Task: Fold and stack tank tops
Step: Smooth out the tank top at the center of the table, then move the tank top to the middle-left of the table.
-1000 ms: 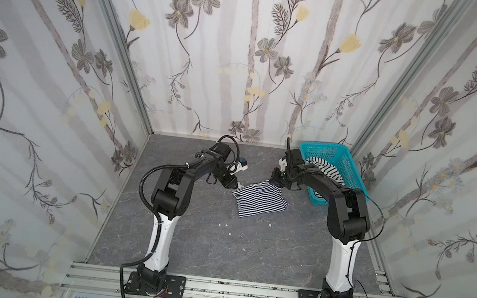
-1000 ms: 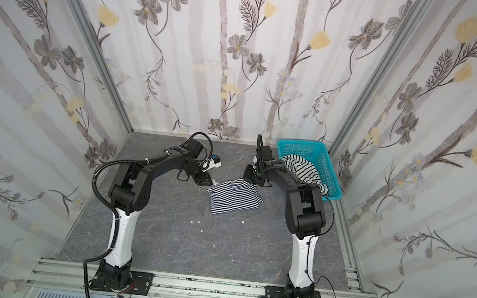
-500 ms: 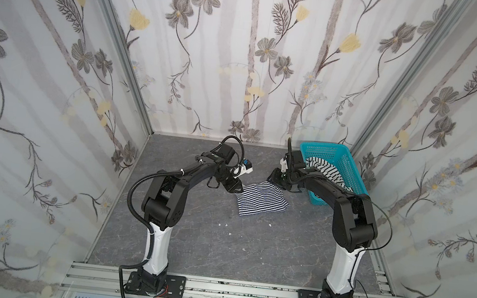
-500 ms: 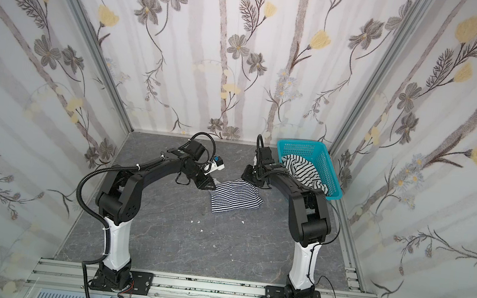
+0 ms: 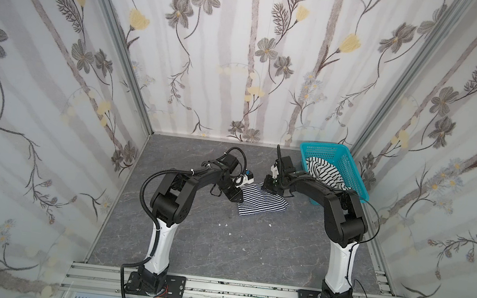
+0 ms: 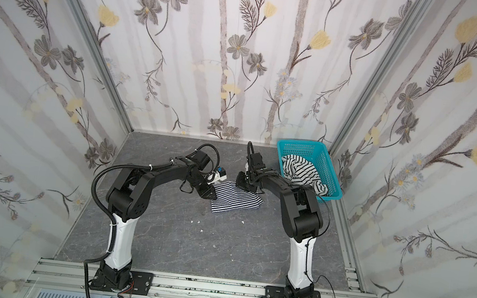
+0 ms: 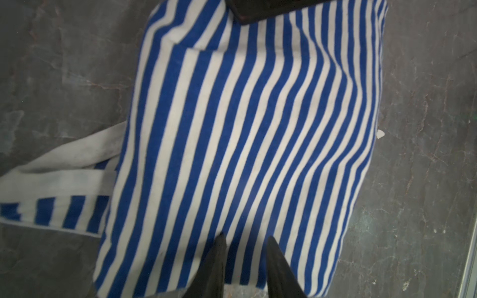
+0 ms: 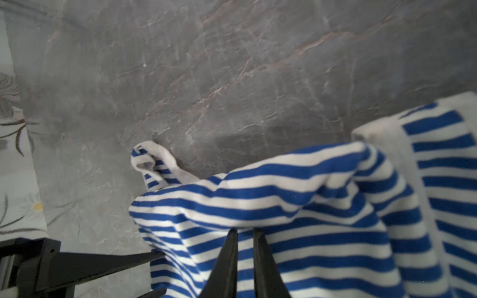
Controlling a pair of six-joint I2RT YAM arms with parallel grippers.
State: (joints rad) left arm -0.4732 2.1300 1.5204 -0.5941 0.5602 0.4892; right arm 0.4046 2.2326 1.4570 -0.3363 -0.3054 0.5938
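Note:
The fine-striped tank top [image 5: 264, 204] [image 6: 237, 201] lies folded on the grey table between my arms. My left gripper [image 5: 237, 198] [image 7: 245, 240] rests on its left edge, open by a narrow gap, and flat cloth [image 7: 258, 129] shows between the fingers. My right gripper [image 5: 268, 186] [image 8: 244, 231] is at the far edge, open by a narrow gap over a raised fold of this top [image 8: 309, 206]. A strap loop [image 8: 147, 160] trails onto the table. The wider-striped tank top [image 5: 324, 173] [image 6: 305, 172] lies crumpled in the teal basket [image 5: 321, 148].
The basket [image 6: 298, 146] stands at the back right corner, close to my right arm. Flowered walls close in the back and both sides. Small white scraps [image 5: 225, 224] lie in front of the folded top. A metal rail [image 5: 215, 287] runs along the front.
My left gripper has moved right and toward the front, onto the top's left edge. The right gripper has shifted slightly along the far edge.

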